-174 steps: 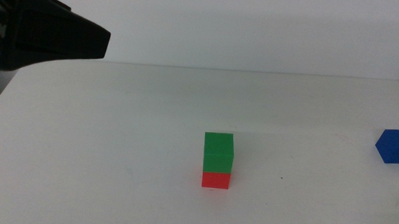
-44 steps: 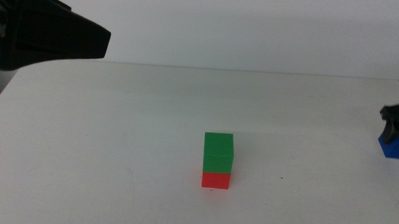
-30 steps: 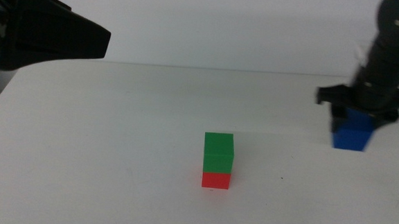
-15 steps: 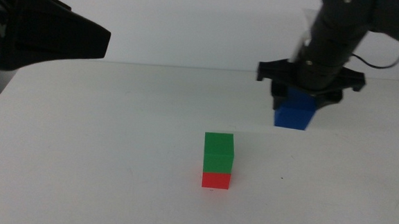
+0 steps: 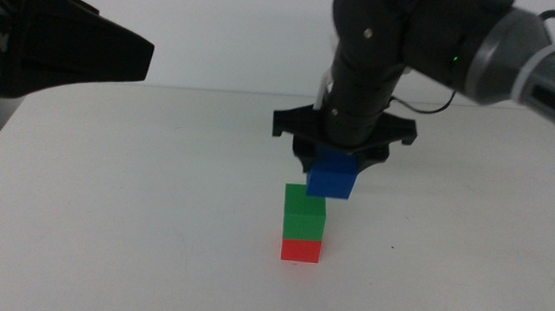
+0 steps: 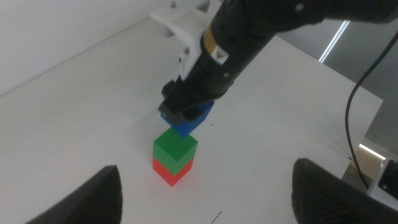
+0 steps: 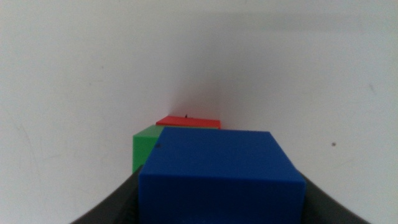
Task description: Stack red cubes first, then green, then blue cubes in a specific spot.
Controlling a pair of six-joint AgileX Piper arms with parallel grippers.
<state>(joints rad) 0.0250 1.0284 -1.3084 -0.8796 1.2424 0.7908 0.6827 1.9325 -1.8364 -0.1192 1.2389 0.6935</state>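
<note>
Blue cube (image 5: 332, 179) hanging over the stack, and we are gripping it in our right claw (image 5: 340, 157).
We are holding it just above the green cube (image 5: 304, 212) sitting on the red cube (image 5: 301, 250), mid-bench (image 5: 138, 224); our left claw (image 6: 202, 193) is waiting apart, jaws spread.

Matte cubes: blue (image 5: 332, 177), green (image 5: 304, 213), red (image 5: 301, 250); smooth white tabletop (image 5: 139, 205).

1. Right gripper (image 5: 338, 165) reaches in from the right, wrist pointing straight down over mid-table; jaws clamped on the blue cube (image 5: 332, 177).
2. Left gripper (image 6: 205, 193) waits high off to that pincer's left; jaws spread wide.
</note>
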